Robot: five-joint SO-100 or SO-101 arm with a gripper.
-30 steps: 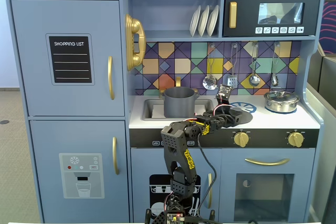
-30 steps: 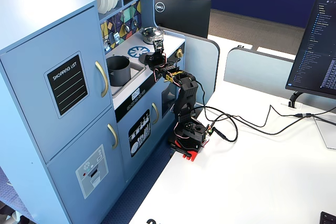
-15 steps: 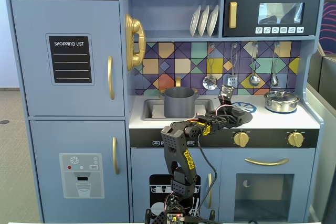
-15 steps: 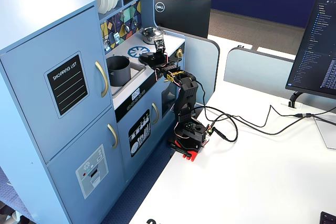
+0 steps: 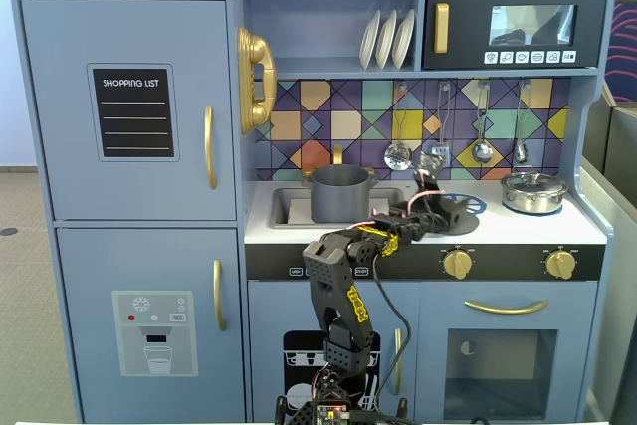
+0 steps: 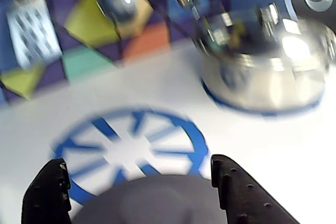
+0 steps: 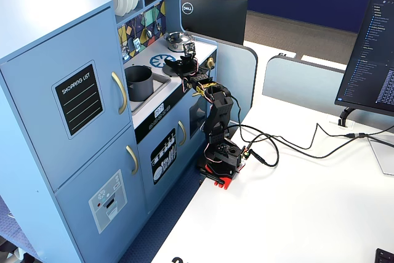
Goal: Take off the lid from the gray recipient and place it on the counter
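- The matte dark-gray cylindrical pot (image 5: 341,193) stands in the recessed sink at the left of the white counter (image 5: 518,226), and its top is open in both fixed views.
- The flat round dark-gray lid (image 6: 152,203) lies on the counter below the black two-finger gripper (image 6: 136,182); the wrist view shows its edge between the two fingers (image 6: 233,192), which are set wide around it and do not pinch it.
- The gripper hangs above the blue-printed round burner (image 6: 128,145), near the counter's middle.
- The shiny low silver pot (image 6: 262,69) stands to the right in the wrist view, close to the burner.
- I judge the step in hand is to draw the gripper away: the lid is already down and the fingers are spread.
- The lid should stay apart from the silver pot, so the place where it lies seems safe.
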